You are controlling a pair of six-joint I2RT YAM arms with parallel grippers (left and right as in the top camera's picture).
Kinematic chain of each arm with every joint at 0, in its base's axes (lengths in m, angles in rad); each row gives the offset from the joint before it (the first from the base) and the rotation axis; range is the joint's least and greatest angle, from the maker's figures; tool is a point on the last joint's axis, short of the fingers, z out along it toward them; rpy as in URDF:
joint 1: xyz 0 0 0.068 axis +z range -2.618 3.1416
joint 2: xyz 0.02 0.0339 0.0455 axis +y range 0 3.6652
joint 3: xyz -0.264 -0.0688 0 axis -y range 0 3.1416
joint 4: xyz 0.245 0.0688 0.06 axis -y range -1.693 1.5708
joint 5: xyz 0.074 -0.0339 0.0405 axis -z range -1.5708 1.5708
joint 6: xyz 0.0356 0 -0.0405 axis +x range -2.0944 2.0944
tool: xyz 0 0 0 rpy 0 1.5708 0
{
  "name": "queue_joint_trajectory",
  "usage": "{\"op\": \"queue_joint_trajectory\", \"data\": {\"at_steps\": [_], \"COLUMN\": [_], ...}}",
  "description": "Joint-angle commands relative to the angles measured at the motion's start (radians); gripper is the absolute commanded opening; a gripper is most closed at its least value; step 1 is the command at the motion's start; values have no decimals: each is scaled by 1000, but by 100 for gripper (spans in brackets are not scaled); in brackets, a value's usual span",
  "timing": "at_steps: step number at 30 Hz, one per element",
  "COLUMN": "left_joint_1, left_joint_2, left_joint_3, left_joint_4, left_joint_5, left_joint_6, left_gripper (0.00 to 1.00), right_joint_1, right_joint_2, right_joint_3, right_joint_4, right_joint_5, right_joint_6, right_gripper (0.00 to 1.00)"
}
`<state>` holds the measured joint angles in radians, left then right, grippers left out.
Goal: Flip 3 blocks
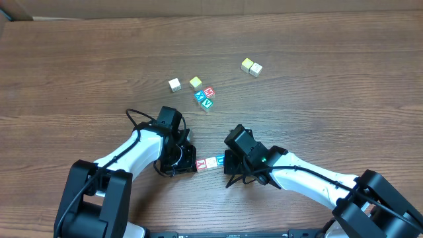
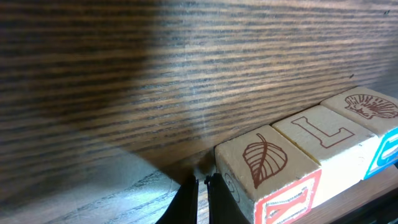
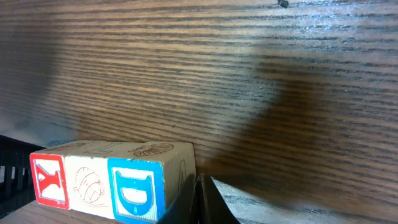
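Three blocks lie in a tight row near the front of the table: a red-lettered block (image 1: 201,164), a whitish block (image 1: 211,162) and a blue block (image 1: 220,160). My left gripper (image 1: 193,164) is shut, its tips at the row's left end beside the red block. In the left wrist view the shut left gripper (image 2: 202,185) rests against the leaf-faced end block (image 2: 267,165). My right gripper (image 1: 227,160) is shut at the row's right end. In the right wrist view the shut right gripper (image 3: 200,182) touches the blue D block (image 3: 137,186), with the whitish block (image 3: 87,183) and red block (image 3: 48,180) beyond.
Further back sit a white cube (image 1: 174,84), a yellow-topped cube (image 1: 195,82) and a cluster of red (image 1: 209,92), blue X (image 1: 199,96) and green V (image 1: 207,103) cubes. Two more cubes (image 1: 251,66) lie at the back right. Black cables loop by the left arm (image 1: 135,119).
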<state>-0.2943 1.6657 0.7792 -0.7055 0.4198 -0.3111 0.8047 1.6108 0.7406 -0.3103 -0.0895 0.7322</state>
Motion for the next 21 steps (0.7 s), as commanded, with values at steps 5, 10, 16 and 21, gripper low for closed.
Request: {"op": "queue_joint_trajectory", "data": {"at_steps": [5,10,16,21], "left_joint_1": [-40,-43,-43,-43], "left_joint_2": [60,60,60,60], "left_joint_3": [-42,-42,-42,-42], "left_joint_4": [-27,-33,-50,-53], "left_joint_5": [-48,10,27,51], "left_joint_6": [-21,-31,-50,-56], "left_gripper": [4,4,4,4], "right_joint_1": [-3,-3,-3,-3], "right_joint_2": [27,28,29,44], "right_joint_3": [13,13,13,13], "right_joint_4": [9,19,32,47], "right_joint_5": [-35,-35,-34,-31], "right_joint_6": [-7,-7,-7,-7], "right_gripper": [4,4,4,4]}}
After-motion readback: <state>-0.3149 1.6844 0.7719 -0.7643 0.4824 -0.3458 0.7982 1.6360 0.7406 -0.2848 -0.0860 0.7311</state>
